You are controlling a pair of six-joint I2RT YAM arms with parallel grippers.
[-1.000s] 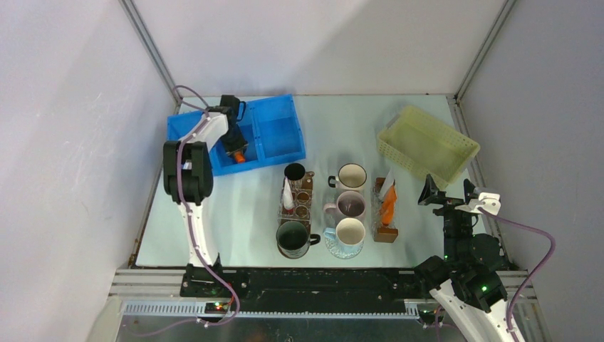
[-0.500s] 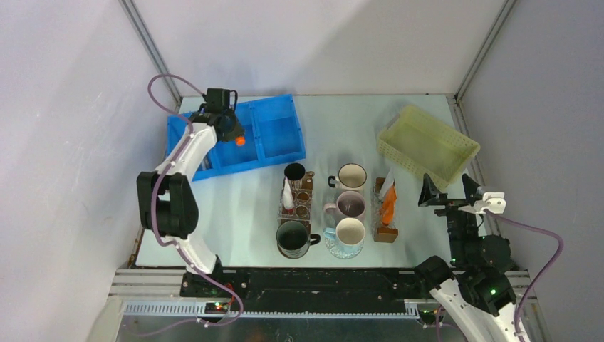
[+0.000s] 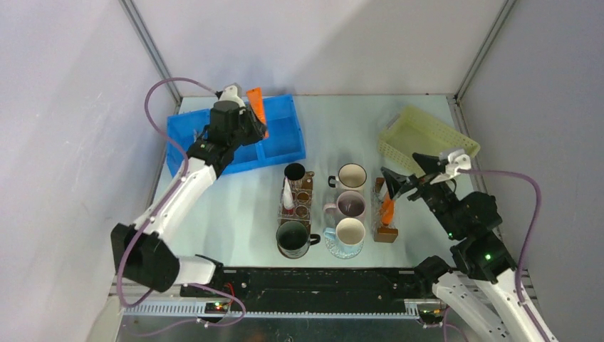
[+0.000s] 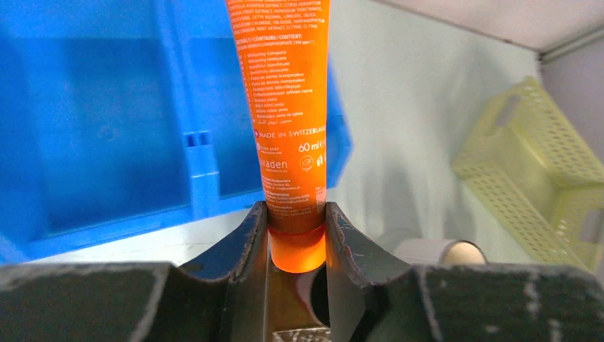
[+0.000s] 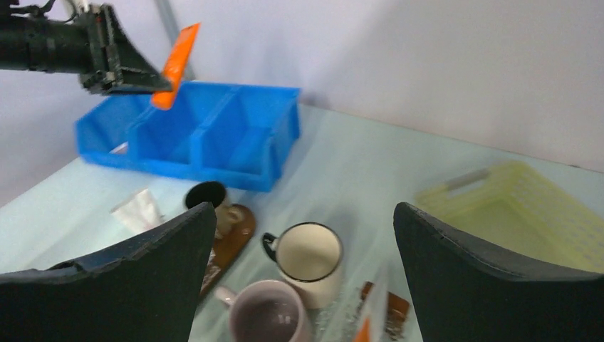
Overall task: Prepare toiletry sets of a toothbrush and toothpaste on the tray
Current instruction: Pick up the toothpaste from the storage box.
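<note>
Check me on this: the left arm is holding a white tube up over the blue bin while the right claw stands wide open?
Nearly. The tube is orange, not white; the left wrist view shows it pinched in the left gripper. It is held up over the blue bin, and the right gripper stands wide open.

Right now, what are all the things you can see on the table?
blue bin: one, blue, back left
held toothpaste: one, orange, up over that bin
basket: one, pale yellow, back right
mugs: five, two dark, two white, one pink, middle
clear boxes: two, brown trim, beside the mugs
boxed tubes: two, white and orange, in those boxes
left pincer: one, black, shut on held toothpaste
right pincer: one, black, open by the right box
</note>
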